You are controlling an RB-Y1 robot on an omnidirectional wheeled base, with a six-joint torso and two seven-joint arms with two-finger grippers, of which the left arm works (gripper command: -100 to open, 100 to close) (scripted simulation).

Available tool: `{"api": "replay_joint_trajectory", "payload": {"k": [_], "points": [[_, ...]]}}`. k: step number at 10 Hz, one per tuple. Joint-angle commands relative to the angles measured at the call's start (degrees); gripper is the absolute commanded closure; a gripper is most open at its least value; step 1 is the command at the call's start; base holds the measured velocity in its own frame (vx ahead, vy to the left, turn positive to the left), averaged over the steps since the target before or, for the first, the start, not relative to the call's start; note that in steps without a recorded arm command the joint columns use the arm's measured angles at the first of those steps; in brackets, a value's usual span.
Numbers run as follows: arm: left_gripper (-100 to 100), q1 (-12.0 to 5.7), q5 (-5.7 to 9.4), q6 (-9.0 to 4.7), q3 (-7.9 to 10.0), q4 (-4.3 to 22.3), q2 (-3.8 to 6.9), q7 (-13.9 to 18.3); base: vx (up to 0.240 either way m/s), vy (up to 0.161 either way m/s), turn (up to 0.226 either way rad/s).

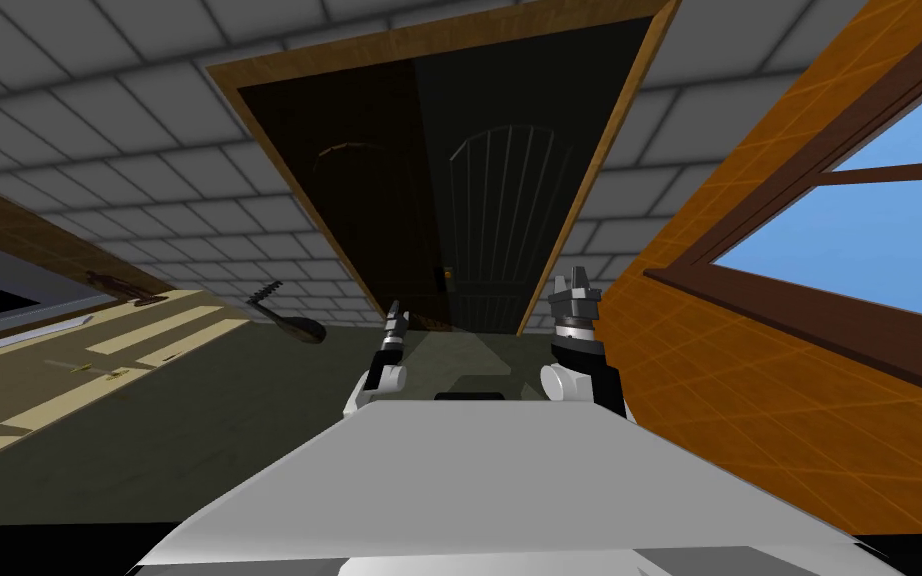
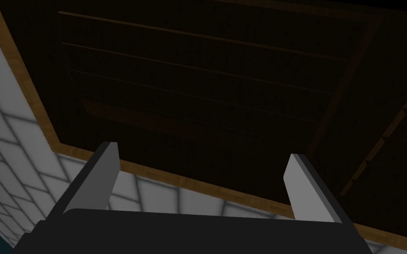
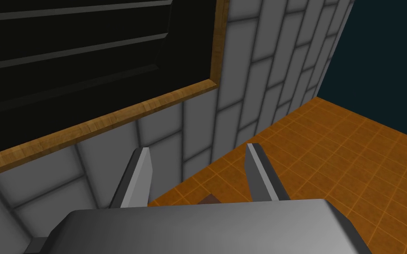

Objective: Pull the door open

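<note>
Dark slatted door [image 1: 489, 200] in its wooden frame [image 1: 594, 170] stands at twelve o'clock in the head view, with a small knob [image 1: 446, 271] low on it. The left gripper [image 1: 394, 315] and right gripper [image 1: 576, 285] are raised toward it, probably readying a reach.

Left wrist view: fingers [image 2: 96, 185] spread and empty, facing the door panel.

Right wrist view: fingers [image 3: 138, 176] spread and empty, facing a grey tiled wall [image 3: 242, 88], with the door at ten o'clock.

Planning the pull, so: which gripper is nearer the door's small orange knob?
Left. The left gripper hangs low-left of the knob, before the dark door; the right gripper is farther, past the right side of the wooden frame, facing tiled wall.
</note>
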Motion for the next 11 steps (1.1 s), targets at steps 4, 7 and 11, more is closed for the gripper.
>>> {"api": "replay_joint_trajectory", "payload": {"k": [4, 7, 11], "points": [[-100, -2.88, -0.2, 0.94, -0.05, 5.4, 0.52, 0.1, 0.125, 0.025, -0.056], [-100, -4.77, -0.36, 1.48, -0.14, 9.1, 0.76, 0.1, 0.127, 0.022, -0.055], [-100, -7.41, -0.59, 2.22, -0.28, 14.1, 1.04, 0.1, 0.132, 0.034, -0.057]]}}
